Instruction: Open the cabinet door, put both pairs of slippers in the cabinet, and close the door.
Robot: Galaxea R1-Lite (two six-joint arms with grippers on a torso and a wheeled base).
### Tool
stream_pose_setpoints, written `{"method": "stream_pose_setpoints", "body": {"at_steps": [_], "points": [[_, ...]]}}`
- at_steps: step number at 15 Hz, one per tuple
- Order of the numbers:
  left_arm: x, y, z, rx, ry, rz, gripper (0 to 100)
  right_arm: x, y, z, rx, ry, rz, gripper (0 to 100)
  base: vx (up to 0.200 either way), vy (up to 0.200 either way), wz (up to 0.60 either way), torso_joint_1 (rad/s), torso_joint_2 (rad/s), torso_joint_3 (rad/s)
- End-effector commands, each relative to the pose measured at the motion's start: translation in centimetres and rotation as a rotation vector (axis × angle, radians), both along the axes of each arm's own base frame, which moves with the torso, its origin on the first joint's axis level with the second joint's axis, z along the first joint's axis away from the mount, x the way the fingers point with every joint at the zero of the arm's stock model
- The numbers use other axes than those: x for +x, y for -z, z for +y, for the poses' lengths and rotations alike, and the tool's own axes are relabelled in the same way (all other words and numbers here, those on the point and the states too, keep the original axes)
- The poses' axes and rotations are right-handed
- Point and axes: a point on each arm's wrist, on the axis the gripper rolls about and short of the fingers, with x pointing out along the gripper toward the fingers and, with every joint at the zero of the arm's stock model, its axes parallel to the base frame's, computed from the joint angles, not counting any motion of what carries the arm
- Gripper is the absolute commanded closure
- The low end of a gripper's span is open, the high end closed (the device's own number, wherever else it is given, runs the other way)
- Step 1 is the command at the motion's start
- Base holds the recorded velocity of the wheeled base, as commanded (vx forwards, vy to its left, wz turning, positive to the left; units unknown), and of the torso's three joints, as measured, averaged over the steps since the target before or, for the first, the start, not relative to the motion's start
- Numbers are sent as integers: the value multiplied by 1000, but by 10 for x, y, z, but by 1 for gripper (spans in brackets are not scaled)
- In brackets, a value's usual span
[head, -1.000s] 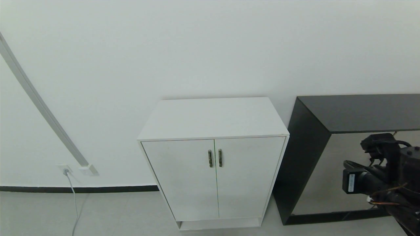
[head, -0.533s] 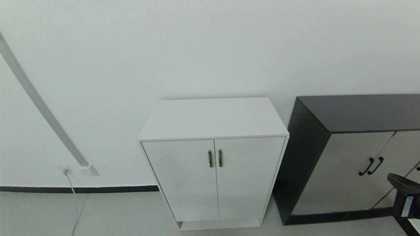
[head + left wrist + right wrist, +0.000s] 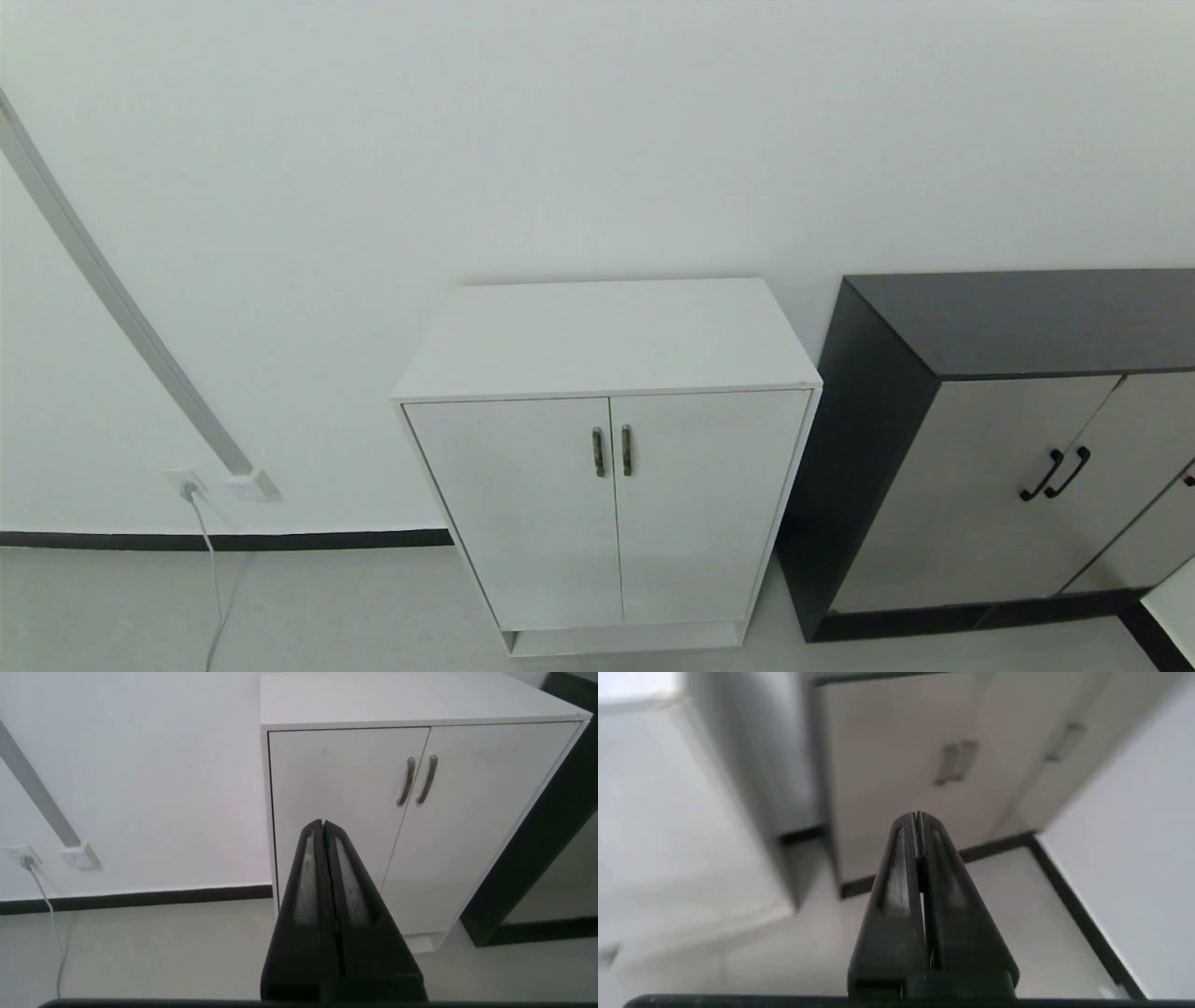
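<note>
The white cabinet (image 3: pixel 607 448) stands against the wall with both doors closed; two dark handles (image 3: pixel 611 451) meet at its middle seam. It appears again as the white cabinet (image 3: pixel 420 812) in the left wrist view, where my left gripper (image 3: pixel 323 831) is shut with nothing in it and held low, some way in front of the left door. My right gripper (image 3: pixel 917 821) is shut and empty too, above the floor and facing the dark cabinet (image 3: pixel 906 775).
A black cabinet with grey doors and black handles (image 3: pixel 1008 448) stands just right of the white one. A wall socket with a grey cable (image 3: pixel 191 490) and a slanted cable duct (image 3: pixel 112 289) are at the left. Open grey floor (image 3: pixel 280 607) lies in front.
My right arm, which stood in front of the black cabinet at the head view's right a second ago, has moved out of that view. The cabinets have not changed.
</note>
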Motion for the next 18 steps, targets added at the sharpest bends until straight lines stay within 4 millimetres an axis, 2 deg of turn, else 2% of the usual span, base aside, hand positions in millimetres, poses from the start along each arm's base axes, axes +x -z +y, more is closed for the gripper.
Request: {"method": "stream_pose_setpoints", "body": {"at_steps": [1, 3, 5, 8, 9, 10, 13, 18], "points": [[0, 0, 0, -1, -1, 0, 100, -45, 16, -4, 14, 110, -126, 100, 0, 0, 0, 0, 0, 0], [0, 0, 0, 0, -1, 0, 100, -60, 27, -4, 18, 148, -142, 100, 0, 0, 0, 0, 0, 0], [0, 0, 0, -1, -2, 1, 100, -63, 32, -1, 24, 207, -155, 100, 0, 0, 0, 0, 0, 0], [0, 0, 0, -6, -2, 0, 100, -57, 46, -2, 86, 218, -141, 100, 0, 0, 0, 0, 0, 0], [0, 0, 0, -6, -2, 0, 100, -50, 65, -2, 91, 199, -91, 100, 0, 0, 0, 0, 0, 0], [0, 0, 0, -6, -2, 0, 100, -47, 73, 0, 91, 99, -89, 100, 0, 0, 0, 0, 0, 0], [0, 0, 0, -6, -1, 1, 100, -44, 81, 5, 98, -222, -138, 100, 0, 0, 0, 0, 0, 0], [0, 0, 0, -3, -1, 0, 100, -45, 86, 10, 9, -467, -107, 100, 0, 0, 0, 0, 0, 0]]}}
